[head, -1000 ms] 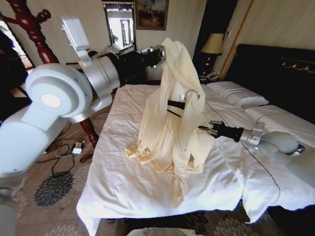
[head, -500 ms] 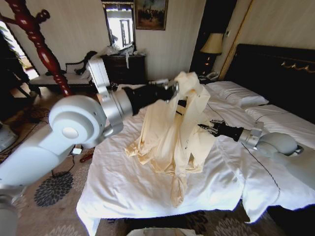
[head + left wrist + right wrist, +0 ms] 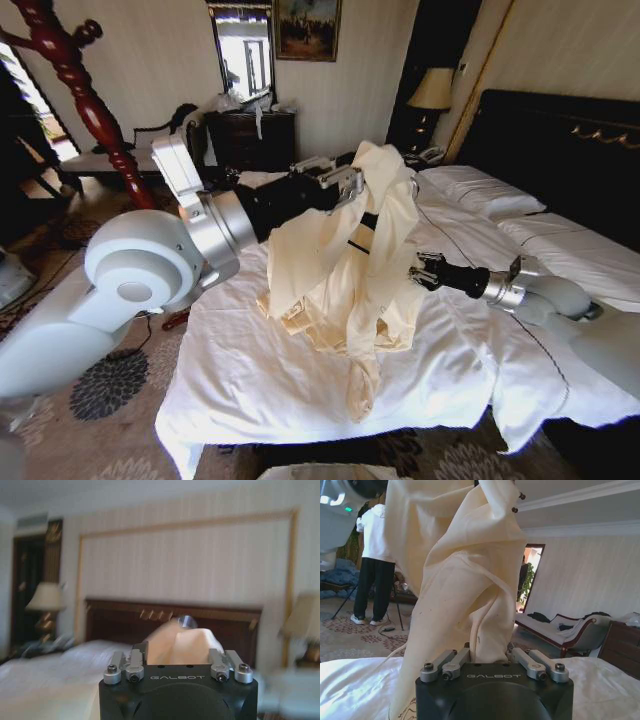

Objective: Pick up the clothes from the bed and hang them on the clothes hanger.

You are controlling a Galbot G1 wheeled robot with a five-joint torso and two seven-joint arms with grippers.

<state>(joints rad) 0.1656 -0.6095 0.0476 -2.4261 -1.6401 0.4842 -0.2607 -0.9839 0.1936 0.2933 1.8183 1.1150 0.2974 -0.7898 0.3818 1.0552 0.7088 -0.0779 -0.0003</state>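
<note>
Presently the left gripper (image 3: 352,183) was clamped on the top of the clothes (image 3: 345,270), lifted above the bed (image 3: 240,380), the right gripper (image 3: 428,271) closed on their side; judged best to keep fabric taut around the clothes hanger (image 3: 358,245).

The head view looks forward and down from above the bed's (image 3: 300,380) foot, toward the headboard (image 3: 560,140) at the right and a mirror (image 3: 245,50) on the far wall. The left wrist view sits just behind the left gripper (image 3: 172,652), level, facing the headboard (image 3: 165,617); the right wrist view sits low by the sheets behind the right gripper (image 3: 492,652), tipped upward, very near the clothes (image 3: 460,580); all three share the clothes (image 3: 345,260).
</note>
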